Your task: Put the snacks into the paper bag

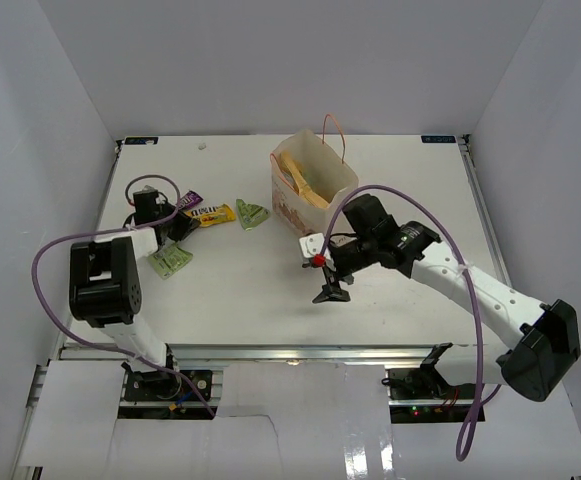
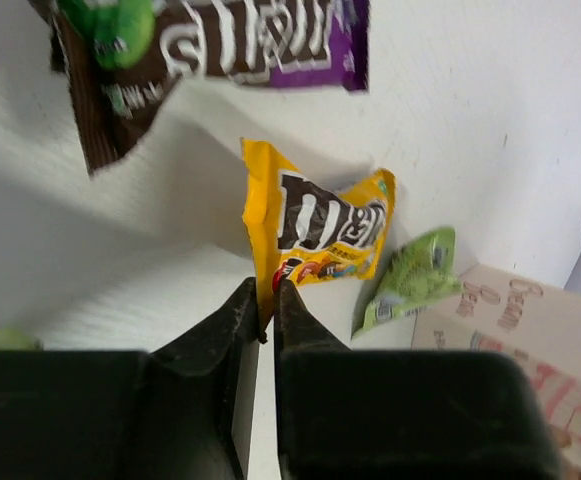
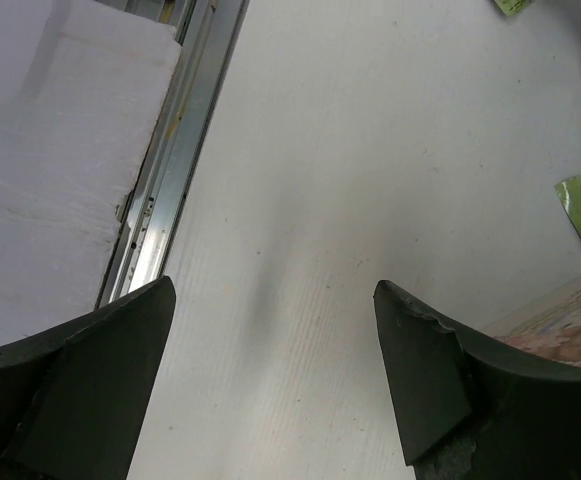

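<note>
Left wrist view: small yellow candy wrapper with brown lettering [image 2: 320, 225] has its near corner in the slit between the jaws of the left gripper [image 2: 267, 300]. We read that as clenched on the yellow candy wrapper. It's a thin edge pinch, not a deep one. We cannot tell whether the wrapper is flat on the white table [image 2: 490, 120] or just off it. Purple-and-brown candy wrapper [image 2: 260, 40] sits at its 11 o'clock. Light green wrapper [image 2: 415, 275] is at its 4 o'clock, just beside it. A corner of the cream paper bag with reddish print [image 2: 530, 350] shows past that.

Top view: paper bag stands upright at 1 o'clock of table centre, mouth open. A large yellow crisp packet [image 1: 300, 178] is already inside. Loose wrappers cluster at 10 o'clock, the nearest one right beside the bag. A second green wrapper [image 1: 170, 262] lies at 6 o'clock of the left gripper. Right gripper [image 1: 330, 290] hangs over bare table at 6 o'clock of the bag, jaws released wide, holding nothing.

Step in hand, as we judge it: pickup of the yellow candy wrapper. Next we lift clear, carry toward 2 o'clock and get above the bag rim before release. Risk: the corner pinch slips, or the wrapper catches the rim. We count four small wrappers outside the bag.
</note>
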